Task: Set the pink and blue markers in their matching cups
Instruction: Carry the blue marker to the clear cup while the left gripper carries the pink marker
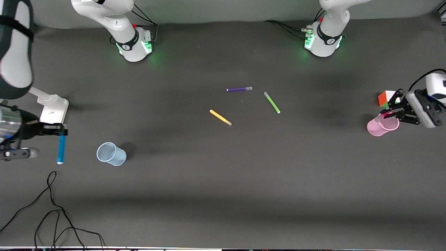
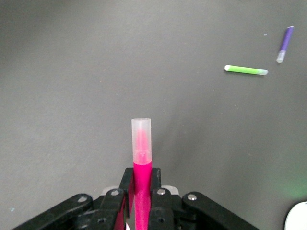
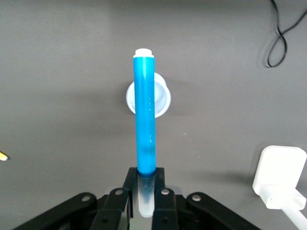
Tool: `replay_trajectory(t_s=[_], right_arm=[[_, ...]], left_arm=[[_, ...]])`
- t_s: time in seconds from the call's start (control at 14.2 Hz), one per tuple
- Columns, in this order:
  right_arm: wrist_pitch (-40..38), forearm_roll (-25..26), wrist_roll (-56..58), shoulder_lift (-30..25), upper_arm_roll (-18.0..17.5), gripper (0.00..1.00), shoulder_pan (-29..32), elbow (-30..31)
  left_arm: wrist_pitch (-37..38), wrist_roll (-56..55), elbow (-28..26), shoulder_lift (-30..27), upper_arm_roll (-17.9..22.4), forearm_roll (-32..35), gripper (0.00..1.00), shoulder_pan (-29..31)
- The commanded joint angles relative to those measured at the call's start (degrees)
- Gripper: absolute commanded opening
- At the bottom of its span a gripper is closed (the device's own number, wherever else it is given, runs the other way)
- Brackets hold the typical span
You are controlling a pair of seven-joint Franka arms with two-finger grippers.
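A dark grey table (image 1: pixel 223 195) filled the scene, with the two arm bases along its upper edge. In the front view, the right gripper (image 1: pixel 52 129) hung at the right arm's end of the table, clamped on the blue marker (image 1: pixel 61 149), which hung down beside the pale blue cup (image 1: pixel 111 153) standing on the table. At the left arm's end, the left gripper (image 1: pixel 392 111) was high above the table, not yet just over the rim of the pink cup (image 1: pixel 382 126), near a colourful puzzle cube (image 1: pixel 385 98). A purple pen (image 1: pixel 239 89), a green pen (image 1: pixel 271 102) and a yellow pen (image 1: pixel 220 117) lay apart near the middle of the table. In the left wrist view, the black fingers (image 2: pixel 119 196) were closed on the pink marker (image 2: pixel 142 177), its pale cap pointing outward; the green and purple pens lay farther off. In the right wrist view, the fingers (image 3: pixel 160 196) pinched the blue marker's grey end, and the blue cup showed past its shaft.
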State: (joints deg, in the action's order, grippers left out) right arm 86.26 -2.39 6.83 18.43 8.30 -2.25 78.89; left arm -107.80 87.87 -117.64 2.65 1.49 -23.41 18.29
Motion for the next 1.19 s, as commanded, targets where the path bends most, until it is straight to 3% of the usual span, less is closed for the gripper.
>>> replay_trajectory(t_s=[0.0, 0.28, 0.49, 0.77, 1.12], right_arm=[[-0.5, -0.1, 2.2, -2.6, 0.4, 0.00, -1.3, 4.0], [-6.9, -0.2, 3.6, -0.6, 0.1, 0.00, -1.4, 2.0], [-14.2, -0.9, 3.5, 5.1, -0.1, 0.00, -1.4, -4.6], [-21.5, -1.5, 3.6, 12.8, -0.3, 0.00, -1.3, -13.5], [-22.7, -2.4, 4.7, 18.0, -0.3, 0.00, -1.0, -15.1]], left_arm=[[-0.7, 11.0, -2.7, 0.6, -0.7, -5.2, 0.00, 5.2], [-0.1, 26.9, -2.8, 6.7, -0.7, -13.0, 0.00, 11.8], [2.0, 37.7, -1.9, 12.5, -0.7, -19.7, 0.00, 15.0], [2.9, 41.9, -0.9, 14.1, -0.8, -22.2, 0.00, 16.8], [2.6, 44.8, -0.6, 16.4, -0.8, -23.8, 0.00, 18.4]])
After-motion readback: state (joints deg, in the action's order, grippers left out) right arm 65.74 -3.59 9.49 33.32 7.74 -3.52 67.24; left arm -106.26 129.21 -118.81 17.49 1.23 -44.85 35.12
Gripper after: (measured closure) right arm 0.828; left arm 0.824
